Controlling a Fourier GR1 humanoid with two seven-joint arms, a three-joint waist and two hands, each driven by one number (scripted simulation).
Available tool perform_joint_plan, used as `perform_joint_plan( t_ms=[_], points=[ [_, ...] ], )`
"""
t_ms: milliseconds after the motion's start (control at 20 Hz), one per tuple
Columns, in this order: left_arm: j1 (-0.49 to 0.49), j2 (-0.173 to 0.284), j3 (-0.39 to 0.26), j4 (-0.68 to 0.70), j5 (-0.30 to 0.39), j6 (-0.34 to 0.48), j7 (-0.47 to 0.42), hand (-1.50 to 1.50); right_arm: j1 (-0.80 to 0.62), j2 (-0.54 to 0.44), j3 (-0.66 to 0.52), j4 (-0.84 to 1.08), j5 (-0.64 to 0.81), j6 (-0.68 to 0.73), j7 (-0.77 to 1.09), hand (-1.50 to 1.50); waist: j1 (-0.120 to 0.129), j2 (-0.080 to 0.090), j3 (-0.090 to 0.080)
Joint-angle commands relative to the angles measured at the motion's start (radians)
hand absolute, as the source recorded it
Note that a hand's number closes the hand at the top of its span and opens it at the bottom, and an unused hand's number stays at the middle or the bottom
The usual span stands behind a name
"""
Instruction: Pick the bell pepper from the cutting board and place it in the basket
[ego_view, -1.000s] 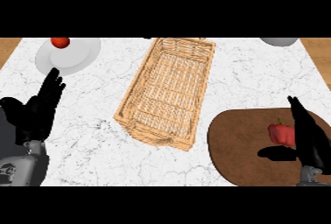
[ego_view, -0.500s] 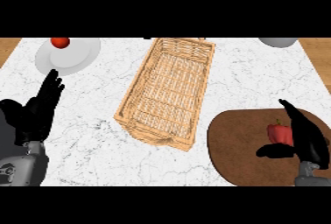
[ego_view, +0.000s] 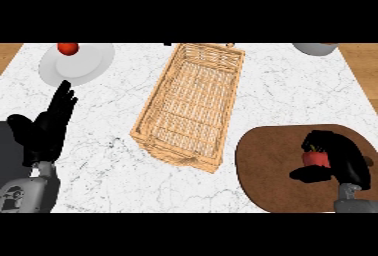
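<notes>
Since prev frame, right hand fingers curled round bell pepper on cutting board.

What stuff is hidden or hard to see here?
- Bell pepper: head view, mostly hidden by the right hand curled round it.
- Grey dish: head view, cut off by the top edge.
- Red thing on the plate: too small to identify.

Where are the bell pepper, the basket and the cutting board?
bell pepper (ego_view: 315, 158), head view, its red side.
basket (ego_view: 188, 106), head view, its woven floor.
cutting board (ego_view: 269, 170), head view, bare brown surface.
</notes>
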Motion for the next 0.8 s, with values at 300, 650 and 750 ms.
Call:
perform_joint_plan(
  t_ms=[300,650,750],
  points=[
    [-0.054,-0.028,-0.055,0.002,-0.006,-0.025,0.009,0.00,0.025,0.259,0.461,-0.022,0.116,0.091,0.020,1.50,0.131,0.043,0.025],
    [-0.073,-0.026,-0.054,0.012,0.000,-0.032,0.014,0.00,0.064,0.265,0.700,-0.075,-0.023,-0.046,0.139,1.50,0.121,0.036,0.032],
    [-0.074,-0.024,-0.051,0.020,0.003,-0.035,0.012,0.00,0.053,0.266,0.790,-0.096,-0.069,-0.157,0.154,1.50,0.116,0.031,0.032]
  ],
)
